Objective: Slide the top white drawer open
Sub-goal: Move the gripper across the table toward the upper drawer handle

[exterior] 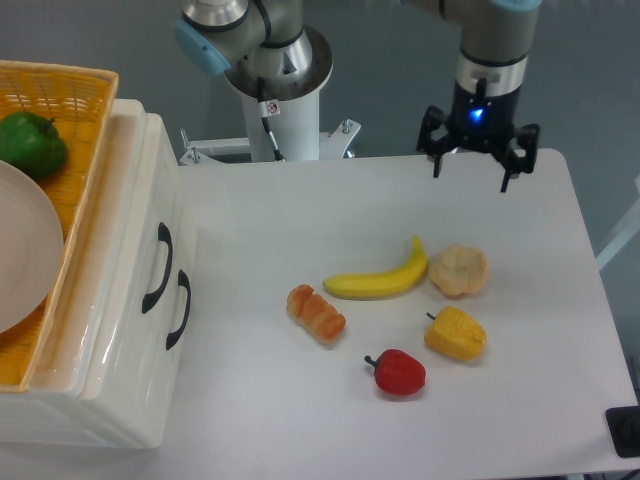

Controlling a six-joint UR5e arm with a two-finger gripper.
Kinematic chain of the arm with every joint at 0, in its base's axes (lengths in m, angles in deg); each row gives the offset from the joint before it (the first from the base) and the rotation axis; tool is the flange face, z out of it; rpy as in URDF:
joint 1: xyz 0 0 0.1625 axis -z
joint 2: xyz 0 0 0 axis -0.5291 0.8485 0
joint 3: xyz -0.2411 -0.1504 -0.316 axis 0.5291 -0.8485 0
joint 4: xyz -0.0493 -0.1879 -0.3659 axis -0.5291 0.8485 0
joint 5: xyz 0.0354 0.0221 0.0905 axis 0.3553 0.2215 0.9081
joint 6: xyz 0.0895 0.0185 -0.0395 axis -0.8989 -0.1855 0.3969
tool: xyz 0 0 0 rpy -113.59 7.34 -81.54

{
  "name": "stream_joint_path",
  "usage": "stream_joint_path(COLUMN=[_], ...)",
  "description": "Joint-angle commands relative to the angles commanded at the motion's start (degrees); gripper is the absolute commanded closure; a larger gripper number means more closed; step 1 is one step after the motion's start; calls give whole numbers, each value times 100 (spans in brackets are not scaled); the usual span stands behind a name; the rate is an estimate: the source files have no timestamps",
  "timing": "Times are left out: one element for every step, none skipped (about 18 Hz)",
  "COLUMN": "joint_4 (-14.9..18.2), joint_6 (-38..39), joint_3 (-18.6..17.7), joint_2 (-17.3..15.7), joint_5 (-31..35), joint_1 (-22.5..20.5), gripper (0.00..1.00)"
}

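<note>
Tool (470, 163) hangs spread and empty, I think, over the counter's (300, 420) far edge; top drawer (150, 262) sits at the left edge, where I could hook the lower handle (179, 308).

Robotics lab: pedestal-mounted arm (262, 60), toy food (378, 282).

bare table (260, 220) before the drawer handles — banana (378, 281), pastry (316, 313) further right
</note>
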Motion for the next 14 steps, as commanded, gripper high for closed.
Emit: stream_joint_path(joint_4=[0,9,70,149,228,263,264,281,325,369,378,378,387,395], joint_6=[263,500,633,687,739,836,941,1073,1248,1450,1678,1880,1987,2058], joint_3=[0,-9,-35,-35,-35,-35,-26,-35,-35,-35,-35,-26,-26,-35], joint_2=[44,61,79,88,97,97,123,123,141,167,219,263,307,325], joint_5=[-9,-52,-53,-53,-53,-62,-62,-62,-62,-62,-53,-27,-9,0], joint_1=[97,193,307,387,405,431,501,545,607,720,852,958,1037,1090], gripper=[0,0,0,0,0,0,0,0,0,0,0,0,0,0])
